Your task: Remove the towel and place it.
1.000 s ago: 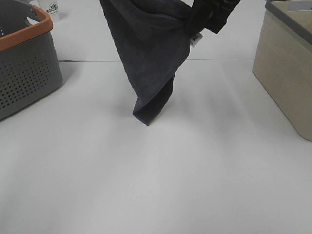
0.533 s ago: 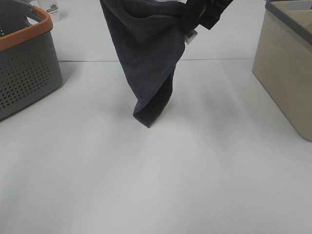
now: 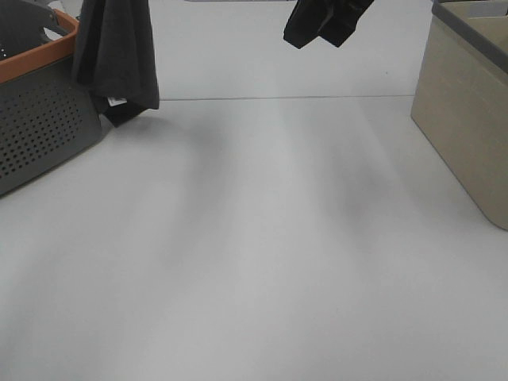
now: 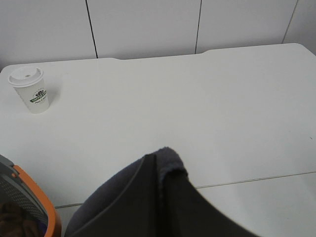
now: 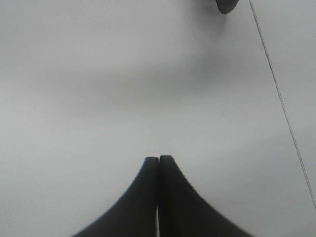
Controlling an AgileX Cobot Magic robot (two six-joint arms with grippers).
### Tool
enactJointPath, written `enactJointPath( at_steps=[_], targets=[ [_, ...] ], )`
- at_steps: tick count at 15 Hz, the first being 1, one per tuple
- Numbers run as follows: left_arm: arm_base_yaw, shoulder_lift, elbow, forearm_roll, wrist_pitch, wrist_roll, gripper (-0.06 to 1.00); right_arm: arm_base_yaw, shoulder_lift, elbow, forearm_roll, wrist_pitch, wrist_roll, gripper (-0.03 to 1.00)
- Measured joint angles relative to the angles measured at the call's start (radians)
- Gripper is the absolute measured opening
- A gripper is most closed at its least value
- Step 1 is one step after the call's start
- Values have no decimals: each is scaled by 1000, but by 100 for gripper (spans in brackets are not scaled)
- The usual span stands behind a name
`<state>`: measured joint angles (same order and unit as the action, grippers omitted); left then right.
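A white tabletop (image 3: pixel 262 262), crossed by a thin seam towards the far side, carries everything in the high view. At its right edge stands a large beige box-shaped bin with a grey rim (image 3: pixel 464 127), cut off by the frame. At the left edge sits a grey perforated plastic basket with an orange rim (image 3: pixel 40 119), also only partly in view. The dark charcoal-grey terry towel (image 3: pixel 115 55) hangs in a narrow vertical bundle just beside the basket's near right corner, overlapping its orange rim in the high view. Its upper end runs out of frame, and its lower end, with a small white tag (image 3: pixel 117 101), comes down near the seam. Whether that lower tip touches the tabletop cannot be told. In the left wrist view the left hand (image 4: pixel 158 168) is pinched closed on the towel, and a fuzzy fold of cloth pokes up between its two dark fingers (image 4: pixel 143 197). The right hand (image 3: pixel 321 24) hangs above the far middle of the tabletop, well apart from the towel. In its own wrist view its fingers are pressed flat together with no cloth between them. A small white paper cup with a white lid and a green logo (image 4: pixel 30 91) stands upright on the far tabletop beyond the basket.
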<state>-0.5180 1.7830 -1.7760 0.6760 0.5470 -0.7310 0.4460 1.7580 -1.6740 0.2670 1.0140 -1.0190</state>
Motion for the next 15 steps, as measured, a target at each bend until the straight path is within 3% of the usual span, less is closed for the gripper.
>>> enactJointPath(
  at_steps=[4, 5, 7, 8, 12, 13, 15],
  targets=[
    [0, -7, 0, -10, -46, 38, 0, 0, 1, 4, 103, -30, 88, 5],
    [0, -7, 0, -10, -53, 41, 0, 0, 1, 26, 146, -42, 113, 9],
    [0, -7, 0, -11, -76, 66, 0, 0, 1, 76, 212, -63, 129, 35],
    [0, -7, -2, -11, -76, 82, 0, 0, 2, 123, 255, -85, 137, 42],
    [-17, -7, -53, -15, -63, 171, 0, 31, 3, 301, 448, -247, 78, 48],
    [-45, -5, -104, -8, -36, 214, 0, 116, 7, 385, 514, -418, 28, 48],
    [-69, 21, -155, 45, 54, 219, 0, 233, 13, 436, 557, -673, 25, 48]
  ],
)
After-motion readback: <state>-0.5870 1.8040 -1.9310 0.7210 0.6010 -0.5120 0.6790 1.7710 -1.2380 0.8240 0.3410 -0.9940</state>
